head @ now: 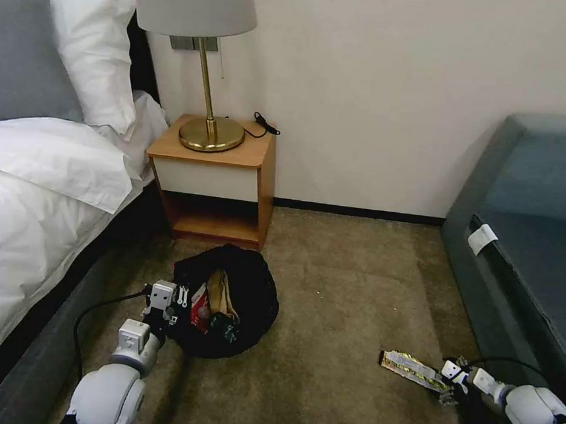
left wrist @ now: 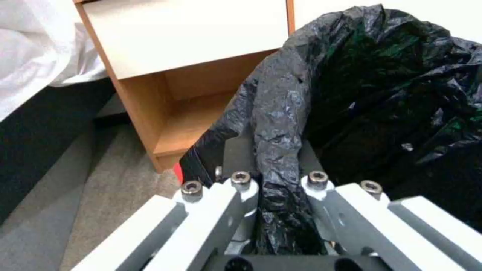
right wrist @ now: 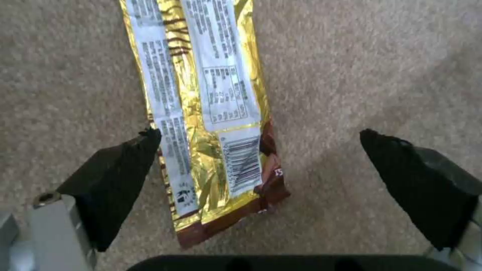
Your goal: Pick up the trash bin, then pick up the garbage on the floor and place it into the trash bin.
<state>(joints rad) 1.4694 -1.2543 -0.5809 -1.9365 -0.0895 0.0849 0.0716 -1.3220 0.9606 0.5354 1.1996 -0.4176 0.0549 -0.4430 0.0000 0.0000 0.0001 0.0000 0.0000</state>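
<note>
From the head view, the small round trash bin lined with a glossy black plastic bag (head: 240, 311) sits on the brown carpet just in front of the wooden bedside table (head: 215, 177), and a red packet, a tan paper piece and something green already lie inside it. The left gripper (head: 164, 307) is at the bin's left rim, while the right gripper (head: 452, 382) is down at the carpet beside the dark sofa, at the end of the long gold-and-white foil wrapper (head: 414, 369). In the left wrist view, the left gripper (left wrist: 275, 188) is clamped on a gathered fold of the black bag (left wrist: 281, 124) at the rim; the film is thin, soft and slick, so it could slide or tear if the bin's weight hangs on it alone. In the right wrist view, the right gripper (right wrist: 261, 158) is spread wide, its black fingertips (right wrist: 120, 169) either side of the wrapper (right wrist: 211, 113), which lies flat. The wrapper looks light, crinkly and slippery, best pinched across its narrow width near the brown end. It carries a barcode and panels of fine print too small to read.
</note>
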